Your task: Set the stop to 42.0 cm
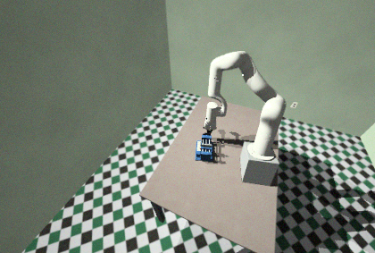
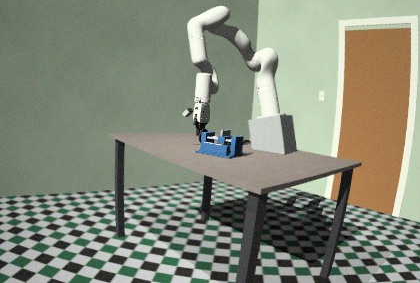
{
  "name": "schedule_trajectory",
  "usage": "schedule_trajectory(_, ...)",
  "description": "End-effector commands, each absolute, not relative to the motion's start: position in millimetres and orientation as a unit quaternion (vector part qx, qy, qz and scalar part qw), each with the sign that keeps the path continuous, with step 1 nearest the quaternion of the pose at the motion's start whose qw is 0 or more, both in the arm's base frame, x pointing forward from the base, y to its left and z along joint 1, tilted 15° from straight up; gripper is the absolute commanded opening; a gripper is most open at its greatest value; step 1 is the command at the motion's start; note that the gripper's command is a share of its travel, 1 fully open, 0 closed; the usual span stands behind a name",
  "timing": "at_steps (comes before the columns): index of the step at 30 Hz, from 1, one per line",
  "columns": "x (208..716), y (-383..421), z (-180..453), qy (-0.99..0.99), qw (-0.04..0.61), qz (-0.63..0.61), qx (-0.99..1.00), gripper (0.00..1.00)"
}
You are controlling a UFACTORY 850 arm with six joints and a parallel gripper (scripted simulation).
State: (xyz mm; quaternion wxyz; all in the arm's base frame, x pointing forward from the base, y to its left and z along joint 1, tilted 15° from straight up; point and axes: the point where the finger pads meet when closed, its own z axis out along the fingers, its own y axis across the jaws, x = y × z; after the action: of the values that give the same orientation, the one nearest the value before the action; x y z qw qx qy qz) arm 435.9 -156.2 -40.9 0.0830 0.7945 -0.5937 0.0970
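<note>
A small blue stop fixture (image 1: 204, 147) with pale rails sits on the brown table, left of the arm's base; it also shows in the exterior view (image 2: 220, 145). Its handwheel is at the far end, too small to make out clearly. My gripper (image 1: 207, 132) points straight down at that end of the fixture and is shut on the handwheel; in the exterior view the gripper (image 2: 199, 129) sits at the fixture's left end. A pale grey stop block (image 2: 225, 132) stands on the fixture. No scale reading is legible.
The arm's grey base block (image 1: 259, 165) stands on the table to the right of the fixture, also seen in the exterior view (image 2: 272, 134). A brown door (image 2: 376, 112) is in the right wall. The floor is checkered.
</note>
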Motion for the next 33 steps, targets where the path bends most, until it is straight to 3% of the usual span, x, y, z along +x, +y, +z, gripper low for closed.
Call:
schedule_trajectory(1,437.0,-155.8,-39.4,-0.594,0.083,0.097,0.794,0.06)
schedule_trajectory(33,439.0,-154.5,-36.7,-0.594,0.083,0.097,0.794,0.06)
